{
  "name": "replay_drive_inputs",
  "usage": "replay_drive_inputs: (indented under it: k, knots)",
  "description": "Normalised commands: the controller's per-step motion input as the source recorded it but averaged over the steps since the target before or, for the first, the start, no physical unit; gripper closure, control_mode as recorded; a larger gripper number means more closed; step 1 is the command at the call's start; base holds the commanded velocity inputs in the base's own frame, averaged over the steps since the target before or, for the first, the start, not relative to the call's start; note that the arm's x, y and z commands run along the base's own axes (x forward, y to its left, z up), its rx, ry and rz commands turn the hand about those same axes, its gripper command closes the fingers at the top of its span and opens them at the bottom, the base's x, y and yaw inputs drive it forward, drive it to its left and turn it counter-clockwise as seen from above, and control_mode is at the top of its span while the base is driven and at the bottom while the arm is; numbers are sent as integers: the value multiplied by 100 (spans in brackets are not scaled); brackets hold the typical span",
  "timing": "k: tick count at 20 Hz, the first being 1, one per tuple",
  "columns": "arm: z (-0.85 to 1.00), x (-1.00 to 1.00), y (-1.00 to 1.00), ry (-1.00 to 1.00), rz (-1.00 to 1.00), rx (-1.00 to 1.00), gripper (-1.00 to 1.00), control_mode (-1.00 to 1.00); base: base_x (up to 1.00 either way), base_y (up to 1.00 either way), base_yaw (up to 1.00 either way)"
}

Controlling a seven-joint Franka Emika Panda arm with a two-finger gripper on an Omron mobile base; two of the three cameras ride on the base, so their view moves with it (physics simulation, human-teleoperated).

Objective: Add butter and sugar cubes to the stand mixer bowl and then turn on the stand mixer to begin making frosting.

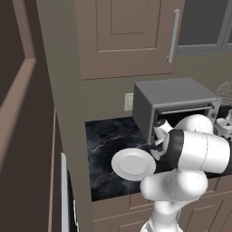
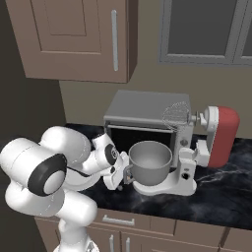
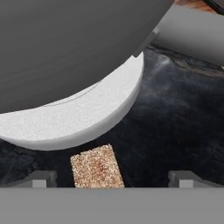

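Observation:
A tan-brown sugar cube [image 3: 97,167] lies on the dark counter, just in front of the stand mixer's white base [image 3: 87,113]. My gripper [image 3: 114,179] is open and low over the counter, with the cube between its fingertips, nearer the left one. Above the cube hangs the grey stand mixer bowl [image 3: 65,43]. From the right base view, the bowl [image 2: 150,162] sits on the stand mixer [image 2: 224,135], whose red head is tilted back, and my gripper [image 2: 118,183] reaches down at the bowl's left side. The butter is out of view.
A grey microwave [image 2: 142,110] with its door shut stands right behind the mixer. A white plate [image 1: 133,164] lies on the counter left of my arm. The wire whisk [image 2: 176,115] sticks out above the bowl. Wall cabinets hang overhead.

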Motion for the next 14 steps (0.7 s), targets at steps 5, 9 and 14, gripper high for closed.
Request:
replay_drive_inputs:
  k: [5, 9, 14]
  knots:
    - [-15, 0, -11, -6, 0, -2, -100, -100, 0, 0, 0]
    - [-27, 0, -16, -5, 0, -1, -100, -100, 0, 0, 0]
    - [-32, 0, -17, -1, 0, 0, -100, -100, 0, 0, 0]
